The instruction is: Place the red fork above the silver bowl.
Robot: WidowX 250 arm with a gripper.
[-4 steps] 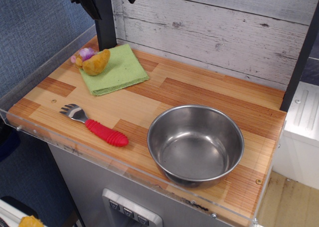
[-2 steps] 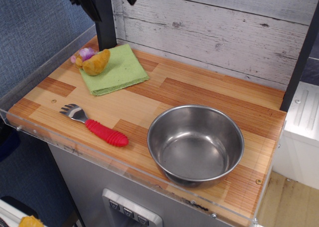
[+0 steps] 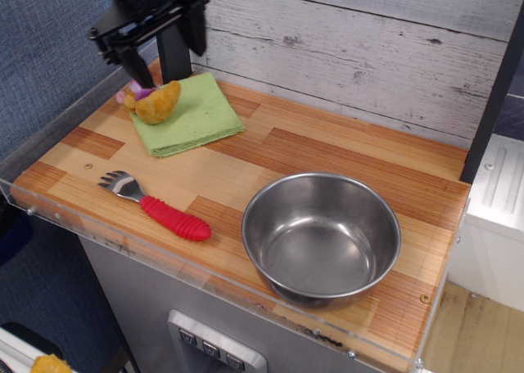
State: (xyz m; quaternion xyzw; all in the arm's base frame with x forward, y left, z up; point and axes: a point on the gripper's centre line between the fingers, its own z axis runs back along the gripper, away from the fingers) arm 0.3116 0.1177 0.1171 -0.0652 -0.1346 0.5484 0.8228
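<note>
Fork untouched, gripper (image 3: 158, 40) held high with jaws apart.
The fork (image 3: 155, 205) lies on the tabletop left of the bowl (image 3: 321, 238); the ribbed red handle should be gripped crosswise.

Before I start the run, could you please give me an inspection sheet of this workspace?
Surface: wooden tabletop with a clear acrylic edge, dry and flat.
Job's things: red fork lies flat near the front edge, head to the left; silver bowl stands upright and empty to its right, apart from it.
Clutter: green cloth at the back left; a plush toy rests on its left edge.
Grippers: pincer hangs open above the toy, holding nothing.
Cables: nothing seen.
Surroundings: whitewashed plank wall behind, blue fabric panel at left.
</note>
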